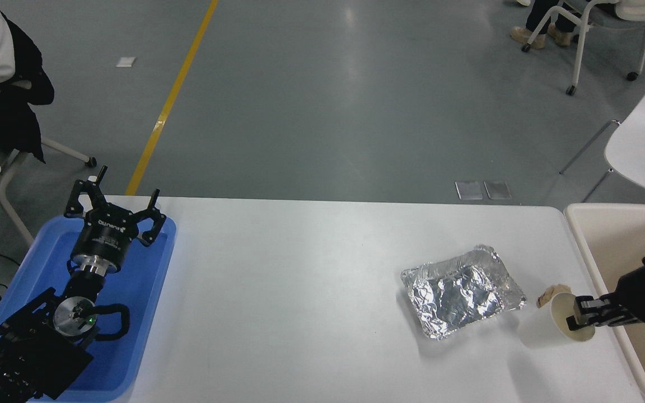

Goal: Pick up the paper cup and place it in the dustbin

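My right gripper [582, 318] comes in from the right edge and is shut on the rim of the white paper cup [546, 327]. The cup is lifted off the table and tilted, its cream inside facing right. It hangs just left of the beige dustbin [580, 235], which stands at the table's right end. My left gripper [114, 202] is open and parked over the blue tray at the lower left.
A crinkled silver foil tray [461, 291] lies left of the cup. A crumpled brown paper ball [546, 293] is mostly hidden behind the cup. The blue tray [149, 291] sits at the table's left end. A person sits at the far left.
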